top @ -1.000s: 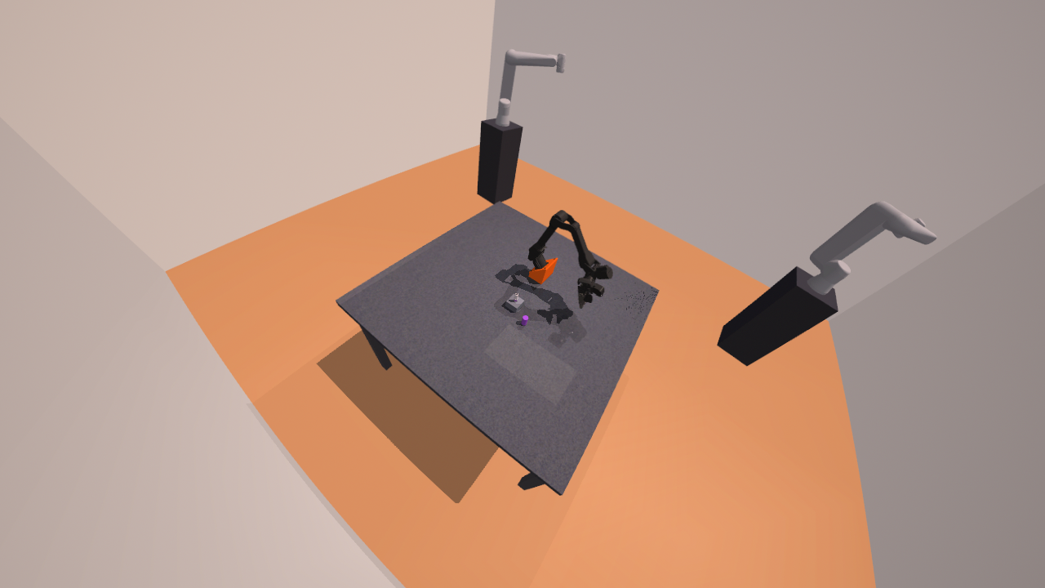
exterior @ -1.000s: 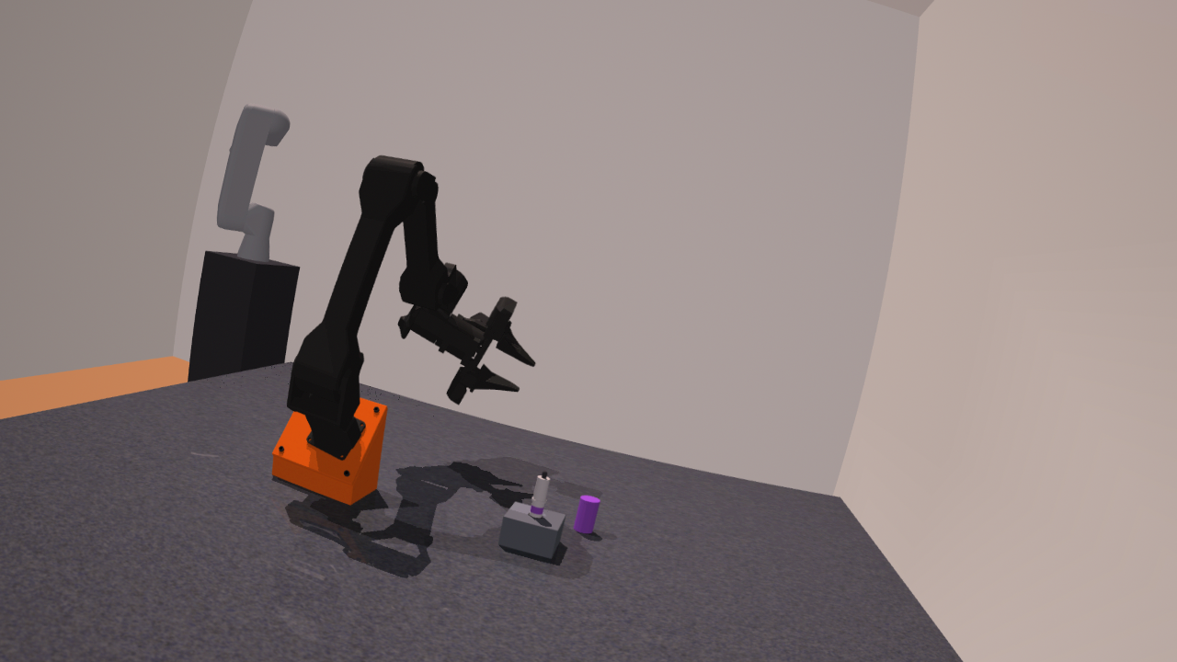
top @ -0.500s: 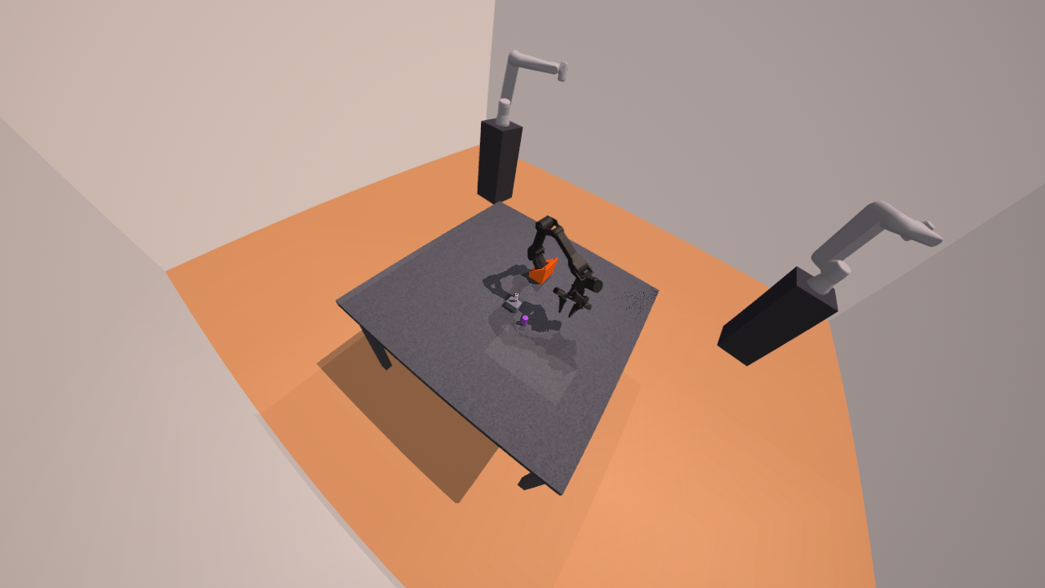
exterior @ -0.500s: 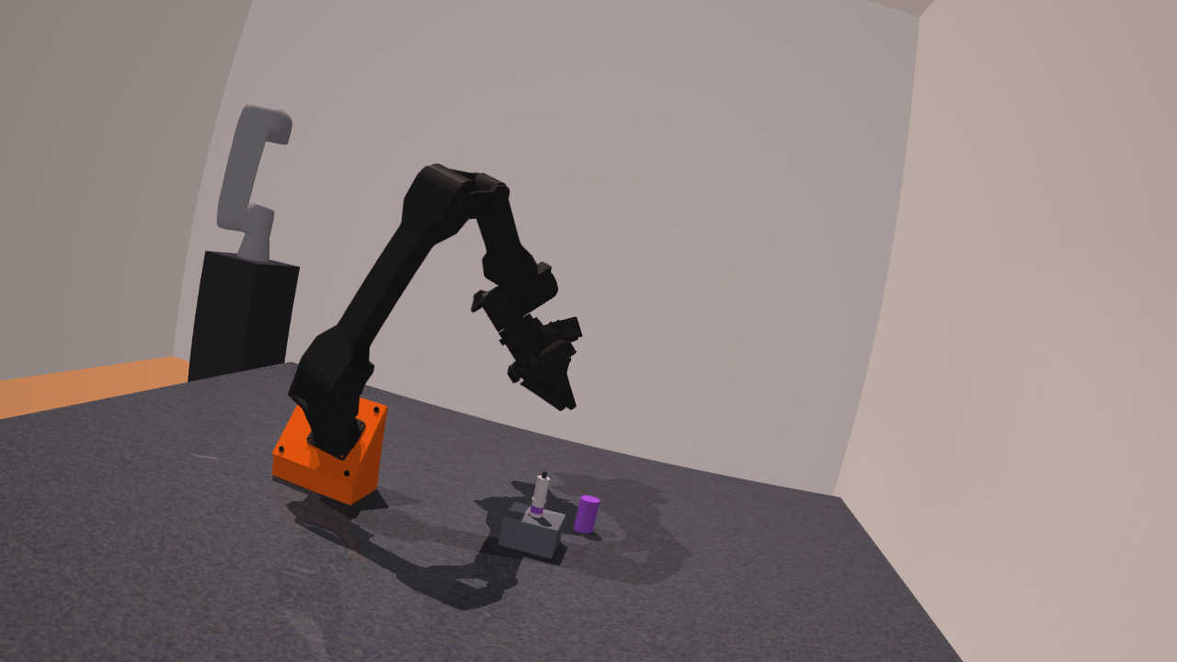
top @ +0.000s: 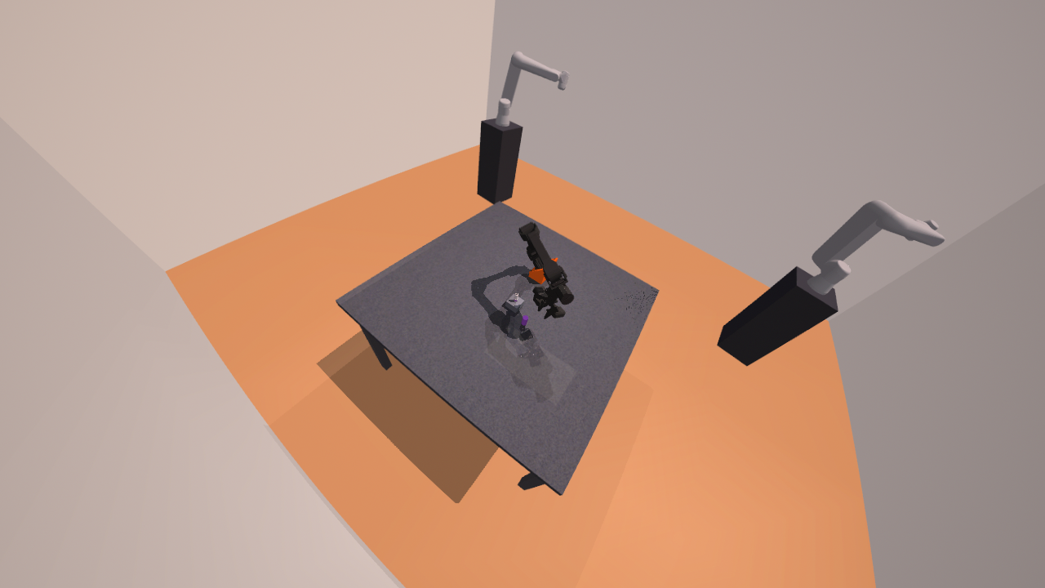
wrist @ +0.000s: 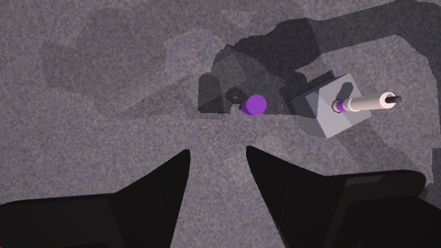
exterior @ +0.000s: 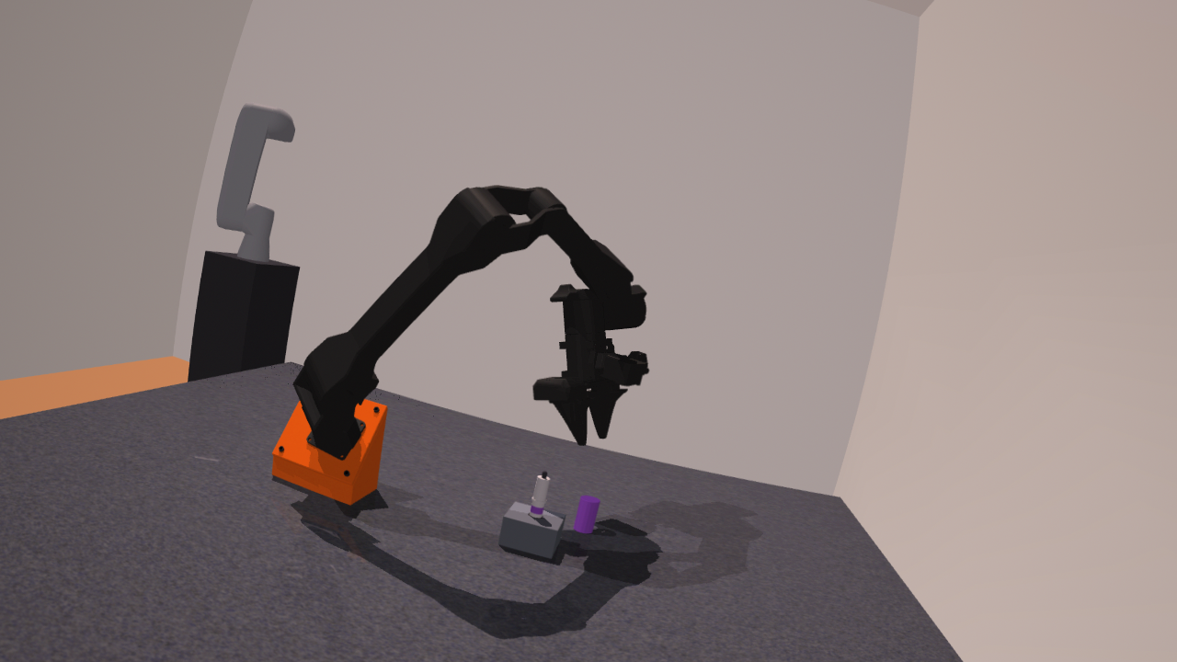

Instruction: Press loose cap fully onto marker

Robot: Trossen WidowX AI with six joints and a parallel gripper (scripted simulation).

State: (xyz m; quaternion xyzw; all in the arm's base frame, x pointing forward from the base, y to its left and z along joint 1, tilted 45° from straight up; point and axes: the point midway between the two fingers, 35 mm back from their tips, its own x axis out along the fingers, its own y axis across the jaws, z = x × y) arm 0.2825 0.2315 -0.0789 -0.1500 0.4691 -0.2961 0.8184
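The purple cap (top: 524, 320) (exterior: 587, 514) (wrist: 256, 105) stands upright on the table, beside the holder block. The white marker (exterior: 541, 491) (wrist: 368, 102) with a dark tip and a purple band stands upright in the grey holder block (top: 515, 300) (exterior: 531, 533) (wrist: 331, 127). My gripper (exterior: 592, 440) (wrist: 218, 152) is open and empty and points down. It hangs well above the table. In the wrist view the cap lies a little beyond the fingertips, toward the right finger, and the marker and block are farther right.
The dark grey table (top: 438, 307) (exterior: 205, 559) bears the arm's orange base (top: 537, 276) (exterior: 329, 469), which stands left of the block in the exterior view. Two pale arms on black pedestals (top: 498, 161) (top: 774, 314) stand off the table. The arm's shadow falls around the cap and block.
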